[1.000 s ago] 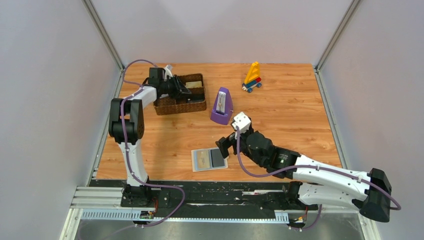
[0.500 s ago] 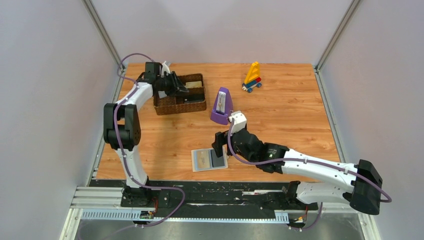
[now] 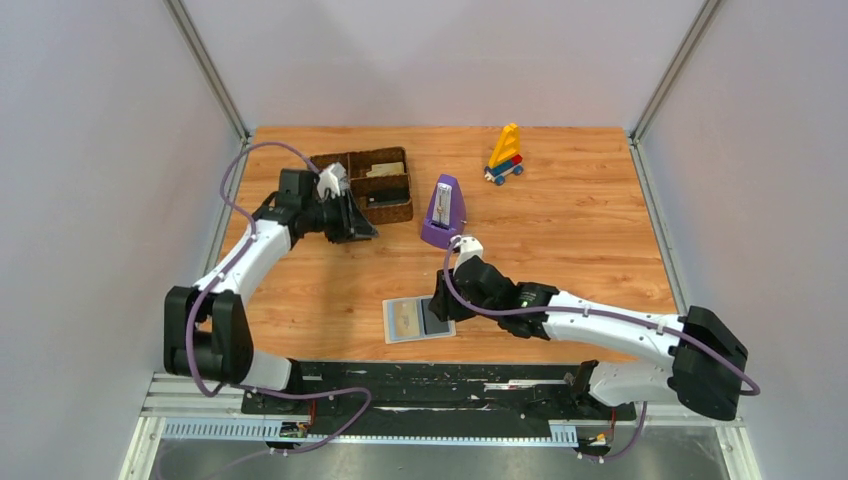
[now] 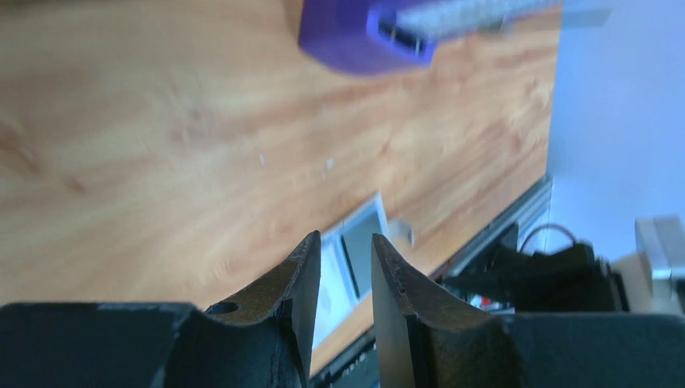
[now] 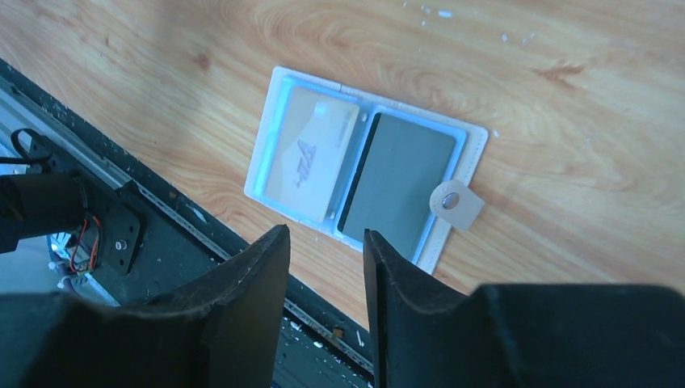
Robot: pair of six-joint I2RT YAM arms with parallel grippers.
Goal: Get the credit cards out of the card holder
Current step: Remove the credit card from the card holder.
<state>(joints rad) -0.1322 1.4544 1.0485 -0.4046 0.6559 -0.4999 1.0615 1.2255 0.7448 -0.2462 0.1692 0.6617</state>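
Card holder (image 5: 265, 141) lies open and flat on the table (image 3: 580, 230) at its near edge. Both pockets are loaded: tan card (image 5: 311, 153) in the left pocket, black card (image 5: 396, 182) in the right one. The snap tab (image 5: 454, 202) sticks out from the holder's right side. A card is already out in the tray, so I call this the approach to the next pull. My right gripper (image 5: 325, 242) hangs above the holder's right part, jaws narrow with a clear gap and nothing between them. My left gripper (image 4: 343, 250) is well away, up and left of the holder, jaws also narrow and empty, pointing back toward it. Beyond the holder stands the purple metronome (image 3: 442, 212). The woven tray (image 3: 372, 185) is further off, up and left of the holder, and a toy boat (image 3: 505, 155) sits far beyond it to the right. My guess for the next move: drop the right fingers to a card's exposed edge and slide it out. The holder is light and will likely drag along, so the left arm probably has to pin it.
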